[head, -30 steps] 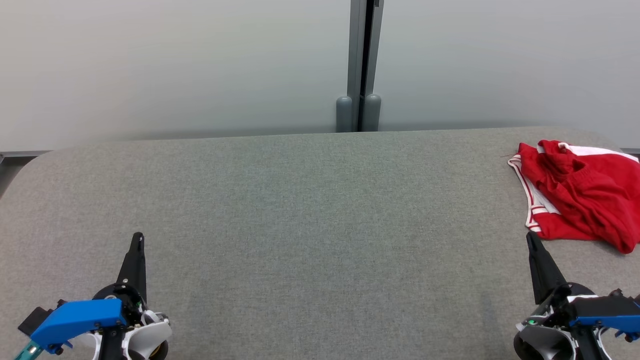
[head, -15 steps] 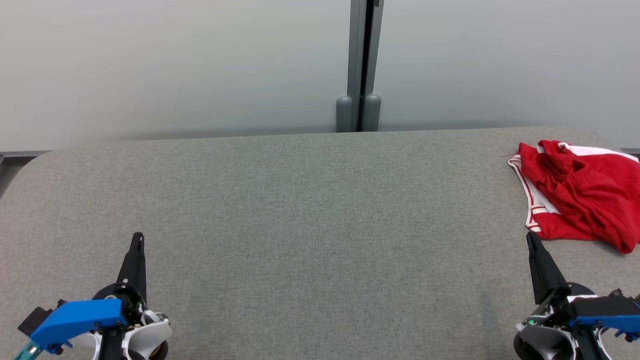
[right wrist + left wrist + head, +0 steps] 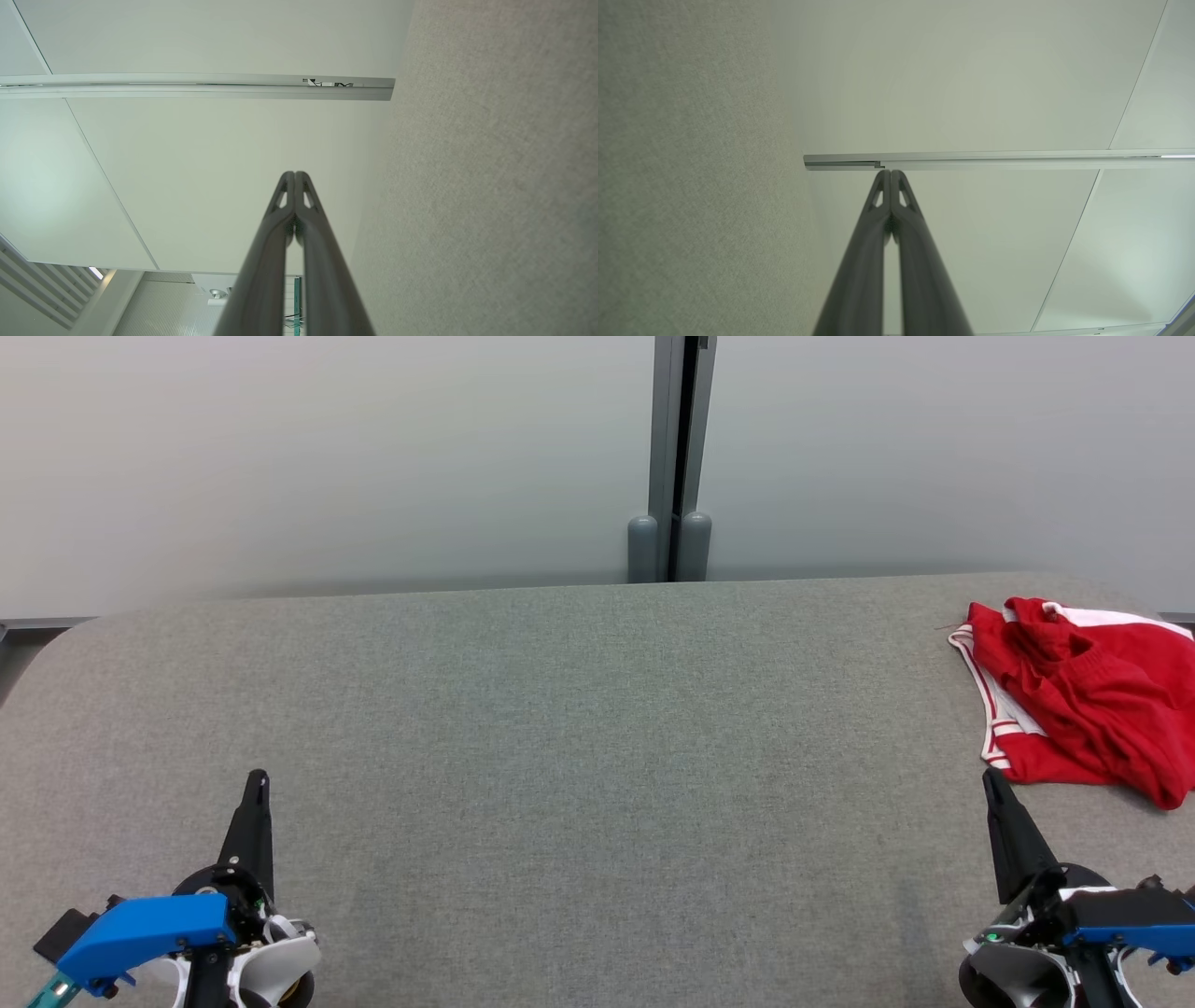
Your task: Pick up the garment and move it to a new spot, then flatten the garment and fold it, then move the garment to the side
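A crumpled red garment (image 3: 1083, 700) with white trim lies at the far right of the grey fabric table (image 3: 579, 756), partly cut off by the frame edge. My right gripper (image 3: 991, 778) rests at the lower right, just short of the garment's near edge, fingers together and empty. At the lower left my left gripper (image 3: 258, 778) is shut too, far from the garment. In the left wrist view the left gripper (image 3: 890, 173) has its tips pressed together. The right gripper (image 3: 295, 174) looks the same in the right wrist view.
A pale wall with a grey vertical post (image 3: 674, 457) stands right behind the table's far edge. The table's rounded left corner (image 3: 56, 644) is in view. Wide bare cloth stretches between the two grippers.
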### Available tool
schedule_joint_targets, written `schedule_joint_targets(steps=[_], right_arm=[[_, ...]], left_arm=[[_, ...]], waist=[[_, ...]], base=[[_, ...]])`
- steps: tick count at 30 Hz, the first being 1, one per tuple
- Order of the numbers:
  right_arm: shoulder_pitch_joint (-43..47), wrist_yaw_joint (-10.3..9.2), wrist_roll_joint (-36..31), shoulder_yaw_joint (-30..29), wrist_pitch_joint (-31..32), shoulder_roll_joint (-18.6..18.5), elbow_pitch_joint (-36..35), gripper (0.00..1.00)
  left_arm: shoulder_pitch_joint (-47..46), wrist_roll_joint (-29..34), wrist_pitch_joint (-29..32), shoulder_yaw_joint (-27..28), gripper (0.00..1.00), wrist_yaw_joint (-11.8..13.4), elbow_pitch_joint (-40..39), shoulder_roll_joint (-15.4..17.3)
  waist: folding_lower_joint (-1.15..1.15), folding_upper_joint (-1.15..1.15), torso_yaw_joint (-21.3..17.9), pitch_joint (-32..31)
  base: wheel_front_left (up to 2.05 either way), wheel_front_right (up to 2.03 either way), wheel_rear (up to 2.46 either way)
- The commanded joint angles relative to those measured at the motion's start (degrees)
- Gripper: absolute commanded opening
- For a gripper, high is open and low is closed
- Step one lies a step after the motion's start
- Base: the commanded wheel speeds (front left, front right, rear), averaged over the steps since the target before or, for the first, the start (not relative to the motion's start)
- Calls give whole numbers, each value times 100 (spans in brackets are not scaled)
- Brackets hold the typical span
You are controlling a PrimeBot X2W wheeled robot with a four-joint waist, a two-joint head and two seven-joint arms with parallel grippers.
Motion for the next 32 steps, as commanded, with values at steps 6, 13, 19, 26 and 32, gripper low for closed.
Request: schedule_joint_targets(steps=[6, 13, 19, 26, 32], right_arm=[[-80, 2, 15, -16, 20, 4, -17, 0], [-80, 2, 16, -16, 20, 4, -17, 0], [-80, 2, 15, -15, 20, 4, -17, 0], [-80, 2, 16, -15, 20, 4, -17, 0], [-80, 2, 15, -15, 20, 4, -17, 0]], left_arm=[[-55, -18, 25, 7, 0, -29, -24, -16], [-54, -19, 25, 6, 0, -29, -24, -16], [-54, -19, 24, 6, 0, -29, -25, -16], [-54, -19, 24, 6, 0, -29, -25, -16], [-54, -19, 24, 6, 0, -29, -25, -16]], waist=[[0, 0, 0, 0], [0, 0, 0, 0], [0, 0, 0, 0], [0, 0, 0, 0], [0, 0, 0, 0]], base=[[0, 0, 0], [0, 0, 0], [0, 0, 0], [0, 0, 0], [0, 0, 0]])
